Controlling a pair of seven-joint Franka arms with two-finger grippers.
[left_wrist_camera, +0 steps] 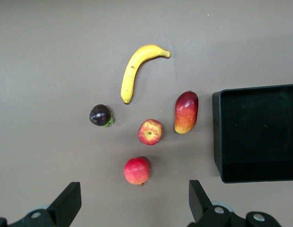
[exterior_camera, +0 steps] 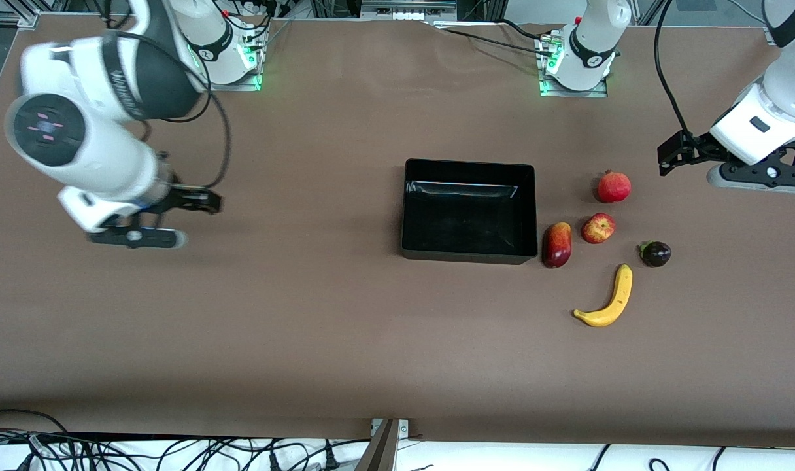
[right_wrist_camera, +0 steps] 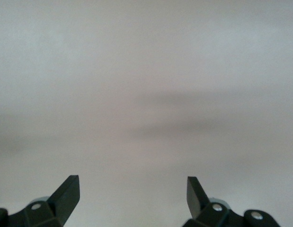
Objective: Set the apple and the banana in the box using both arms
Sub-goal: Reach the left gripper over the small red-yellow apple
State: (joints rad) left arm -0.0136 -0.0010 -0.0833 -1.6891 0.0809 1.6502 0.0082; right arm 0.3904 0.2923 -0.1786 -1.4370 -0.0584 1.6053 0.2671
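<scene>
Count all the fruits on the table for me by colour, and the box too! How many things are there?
Yellow: 1, the curved yellow banana
Red: 3, the streaky red-yellow apple, the plain round red fruit, the long dark red mango
Dark purple: 1, the small round fruit
Black: 1, the open glossy box
Total: 6

From my console I see a wide brown tabletop [exterior_camera: 293, 327] with a matte, cloth-like surface and a few faint creases near its upper edge. Light falls evenly on it, with only soft shadows. Two metal mounting plates [exterior_camera: 573, 86] sit along that upper edge, each lit by small green lamps. Above them I make out grey metal framing [exterior_camera: 397, 8] and loose wiring. Along the lower edge runs a white strip of floor littered with tangled black cables [exterior_camera: 142, 451], split by a grey metal bracket [exterior_camera: 386, 445].
</scene>
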